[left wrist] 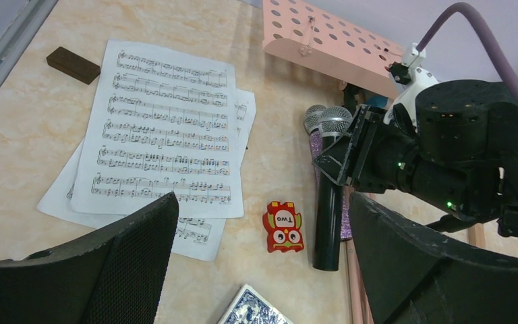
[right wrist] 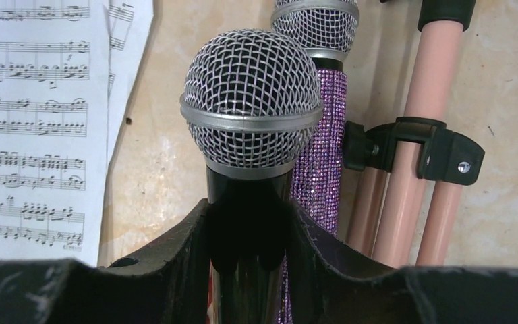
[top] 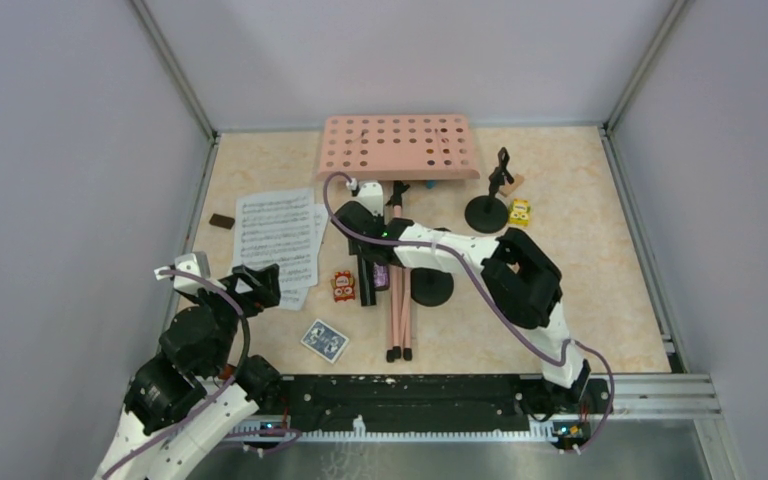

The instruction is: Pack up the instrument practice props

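The salmon-pink perforated music rack (top: 400, 147) lies at the back, its tripod legs (top: 400, 300) running toward me. White sheet-music pages (top: 277, 238) lie left of it. The black microphone (right wrist: 251, 101) and the purple-glitter microphone (right wrist: 320, 155) are side by side between the pages and the legs. My right gripper (right wrist: 248, 209) is shut on the black microphone's handle just below its grey head; the microphone is held with its head end off the table (left wrist: 327, 229). One black mic holder (top: 487, 210) stands at the back right, another round base (top: 431, 287) sits by the legs. My left gripper (left wrist: 264, 202) is open and empty, near the pages' front corner.
A red owl toy (left wrist: 282, 227) lies just left of the black microphone. A blue card pack (top: 324, 340) lies near the front. A dark brown block (top: 222, 221) sits at the left edge and a yellow toy (top: 520, 211) beside the standing holder. Walls enclose three sides.
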Controlling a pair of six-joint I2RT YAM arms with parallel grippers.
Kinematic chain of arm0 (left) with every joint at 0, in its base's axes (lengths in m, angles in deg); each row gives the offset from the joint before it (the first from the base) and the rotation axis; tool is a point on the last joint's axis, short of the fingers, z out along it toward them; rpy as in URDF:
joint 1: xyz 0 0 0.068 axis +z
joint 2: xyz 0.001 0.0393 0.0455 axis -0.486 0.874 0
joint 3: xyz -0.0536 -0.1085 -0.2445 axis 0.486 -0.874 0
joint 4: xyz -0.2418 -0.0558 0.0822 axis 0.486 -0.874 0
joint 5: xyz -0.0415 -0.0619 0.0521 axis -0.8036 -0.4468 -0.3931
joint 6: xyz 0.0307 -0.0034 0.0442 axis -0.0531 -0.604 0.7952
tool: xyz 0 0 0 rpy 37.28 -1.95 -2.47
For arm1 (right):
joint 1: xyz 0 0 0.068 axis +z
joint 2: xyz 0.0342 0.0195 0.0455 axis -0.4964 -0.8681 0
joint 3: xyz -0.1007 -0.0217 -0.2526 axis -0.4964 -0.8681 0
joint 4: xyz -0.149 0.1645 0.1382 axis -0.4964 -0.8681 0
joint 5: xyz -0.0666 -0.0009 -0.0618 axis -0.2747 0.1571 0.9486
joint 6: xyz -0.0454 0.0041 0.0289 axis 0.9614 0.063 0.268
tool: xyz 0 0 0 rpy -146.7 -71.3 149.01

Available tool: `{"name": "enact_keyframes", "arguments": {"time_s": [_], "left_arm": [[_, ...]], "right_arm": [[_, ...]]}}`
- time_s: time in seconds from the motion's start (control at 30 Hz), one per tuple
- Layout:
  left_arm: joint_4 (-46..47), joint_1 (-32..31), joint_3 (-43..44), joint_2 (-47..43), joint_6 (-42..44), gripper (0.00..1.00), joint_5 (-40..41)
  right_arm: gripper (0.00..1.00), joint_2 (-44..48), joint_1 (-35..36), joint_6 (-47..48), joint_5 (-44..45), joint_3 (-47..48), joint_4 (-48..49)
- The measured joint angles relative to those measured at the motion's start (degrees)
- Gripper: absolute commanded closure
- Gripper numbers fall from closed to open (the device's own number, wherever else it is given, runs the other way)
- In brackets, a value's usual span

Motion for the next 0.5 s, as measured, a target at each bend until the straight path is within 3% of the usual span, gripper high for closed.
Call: {"name": "enact_keyframes", "arguments": {"time_s": [0.13, 0.4, 0.5], "left_arm": [[0.0, 0.0, 0.0, 0.0, 0.04, 0.01, 0.13], [0.02, 0.0, -0.02, 0.0, 0.39, 0.01, 0.13], [0.02, 0.0, -0.04, 0.0, 0.42, 0.01, 0.13]], "right_arm": [[0.99, -2.82, -0.76, -0.17, -0.5, 2.05, 0.11], [0.65, -7.37, -1.49, 1.05, -1.55, 6.93, -0.37], [0.57, -7.54, -1.62, 1.18, -1.9, 6.97, -0.35]]}}
